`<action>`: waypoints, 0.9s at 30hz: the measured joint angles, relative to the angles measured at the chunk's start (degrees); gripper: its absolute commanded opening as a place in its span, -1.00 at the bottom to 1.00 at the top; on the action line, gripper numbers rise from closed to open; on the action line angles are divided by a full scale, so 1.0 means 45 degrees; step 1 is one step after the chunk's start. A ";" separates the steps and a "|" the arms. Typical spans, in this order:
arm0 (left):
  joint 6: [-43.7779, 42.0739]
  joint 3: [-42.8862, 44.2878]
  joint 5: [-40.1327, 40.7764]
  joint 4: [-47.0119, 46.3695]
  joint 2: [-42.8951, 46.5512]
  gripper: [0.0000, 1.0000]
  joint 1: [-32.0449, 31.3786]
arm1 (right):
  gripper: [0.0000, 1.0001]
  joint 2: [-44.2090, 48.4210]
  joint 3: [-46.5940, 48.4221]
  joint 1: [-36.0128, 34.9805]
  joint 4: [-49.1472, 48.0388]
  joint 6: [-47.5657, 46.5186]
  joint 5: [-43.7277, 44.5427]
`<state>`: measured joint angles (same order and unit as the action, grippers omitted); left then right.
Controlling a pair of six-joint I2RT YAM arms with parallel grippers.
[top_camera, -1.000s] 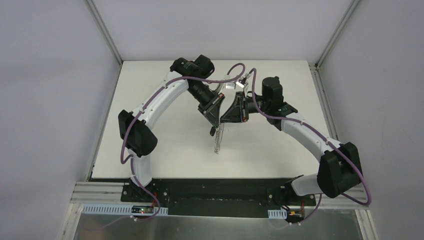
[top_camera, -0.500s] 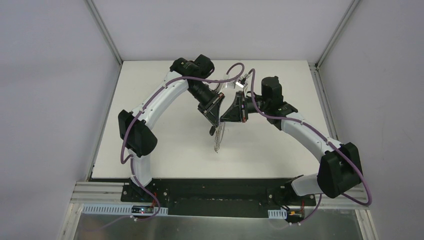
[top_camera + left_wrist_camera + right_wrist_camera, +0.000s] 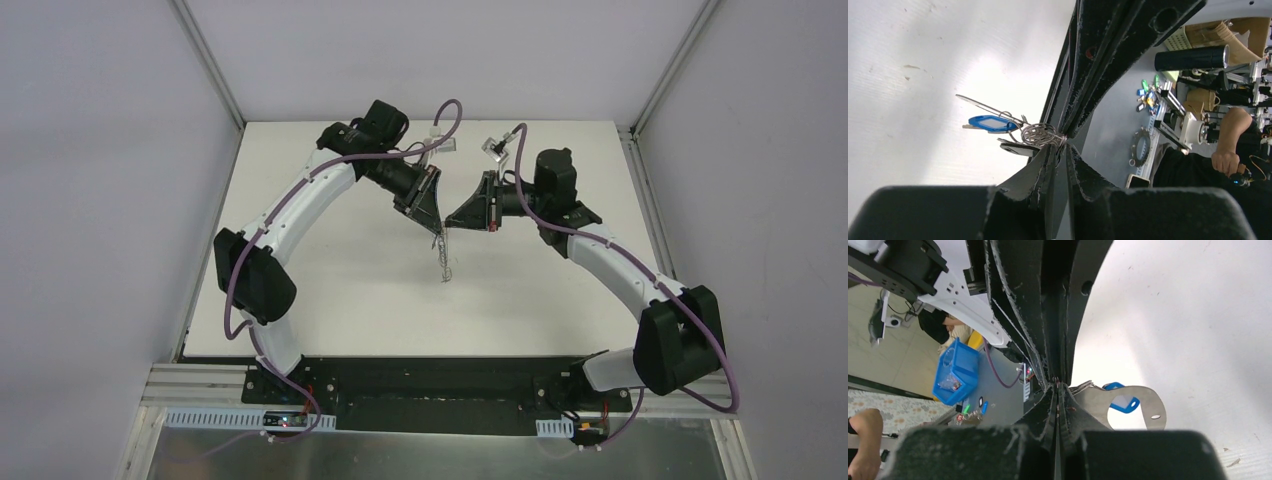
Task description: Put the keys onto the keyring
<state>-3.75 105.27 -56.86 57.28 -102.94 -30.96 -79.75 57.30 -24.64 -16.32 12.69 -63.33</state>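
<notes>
Jaws of the right gripper (image 3: 1057,385) are pressed fully together and seem to pinch the keyring (image 3: 1095,402), which juts toward 3 o'clock. Left gripper (image 3: 1063,144) shows a narrow slit with a wire coil (image 3: 1040,134) at its tip; whether it grips, I cannot tell. Blue tag (image 3: 990,123) sits at 9 o'clock of the coil, black head (image 3: 1018,148) at 7. Both keys look threaded, so probably only lowering to the table (image 3: 330,280) and release are left.
</notes>
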 measured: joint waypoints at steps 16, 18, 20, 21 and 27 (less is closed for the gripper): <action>0.0855 -0.0549 -0.0321 -0.1452 0.0121 -0.86 0.0068 | -1.00 -0.0005 -0.0743 0.0641 -0.2254 0.2657 0.0316; 0.0996 -0.0578 -0.0321 -0.1530 0.0121 -0.92 0.0073 | -1.00 -0.0005 -0.0797 0.0651 -0.2404 0.2793 0.0321; 0.1059 -0.0578 -0.0325 -0.1579 0.0121 -0.98 0.0073 | -1.00 -0.0005 -0.0816 0.0680 -0.2521 0.2861 0.0316; 0.1083 -0.0578 -0.0325 -0.1608 0.0121 -1.00 0.0073 | -1.00 -0.0005 -0.0826 0.0685 -0.2574 0.2890 0.0316; 0.1253 -0.0573 -0.0335 -0.1608 0.0117 -1.00 0.0073 | -0.88 -0.0005 -0.1015 0.0690 -0.2934 0.2982 0.0253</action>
<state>1.89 102.69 -58.37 50.04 -102.41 -30.63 -79.77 52.73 -21.54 -29.52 26.11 -62.19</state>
